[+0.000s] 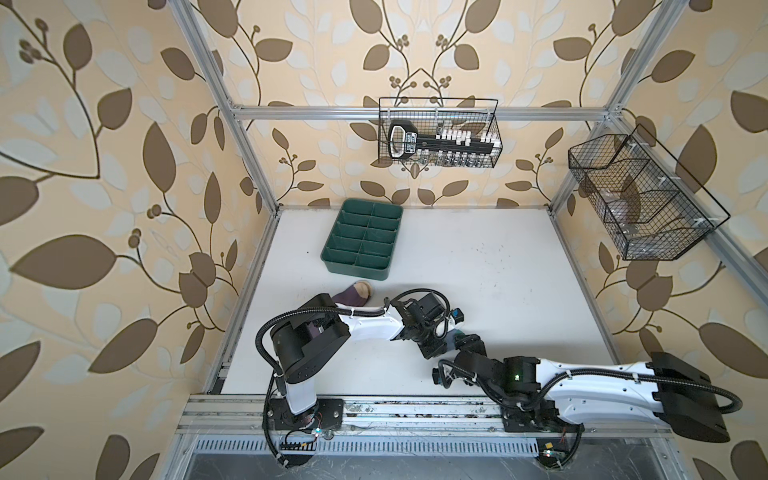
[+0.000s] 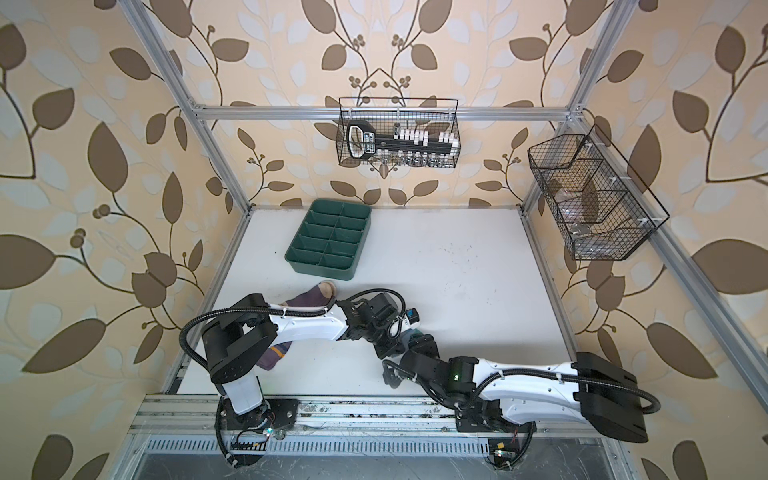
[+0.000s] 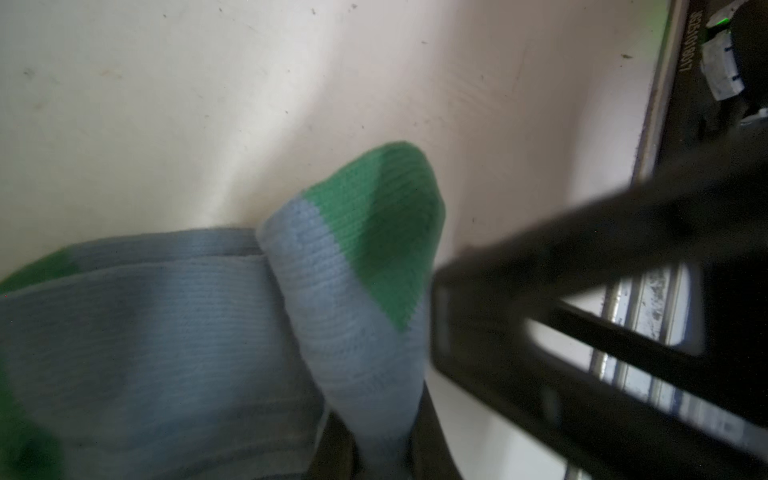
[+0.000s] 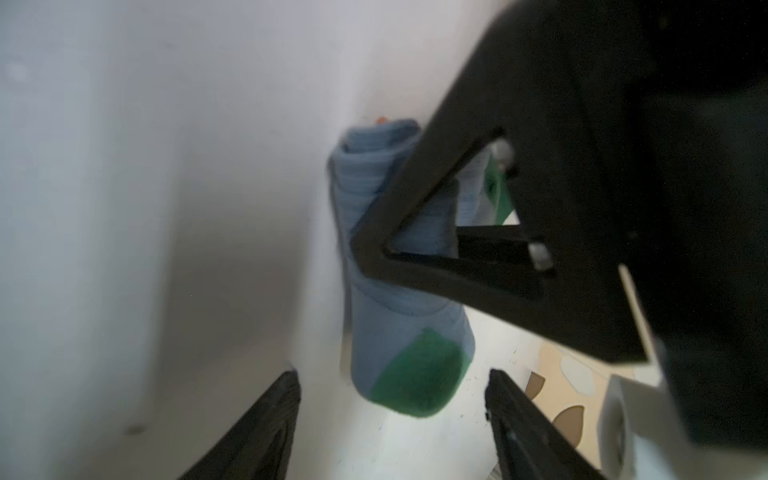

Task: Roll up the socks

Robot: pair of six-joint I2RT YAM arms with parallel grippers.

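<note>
In a top view the blue sock [image 2: 411, 333] sits front-centre, with the purple sock [image 2: 309, 296] apart. Left wrist view: left gripper [image 3: 382, 449] pinches blue fabric. Right wrist view: right gripper [image 4: 392, 374] gapes before the roll; I'd clamp squarely, keeping it tight.

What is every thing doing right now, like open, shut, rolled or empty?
blue sock: partly rolled, pinched by the left gripper.
purple sock: lying flat on the table, not rolled.
left gripper: jaws shut on the blue sock.
right gripper: jaws open, holding nothing.
green tray: upright, all compartments empty.
wire basket on the back wall: hanging, holding a tool set.
</note>
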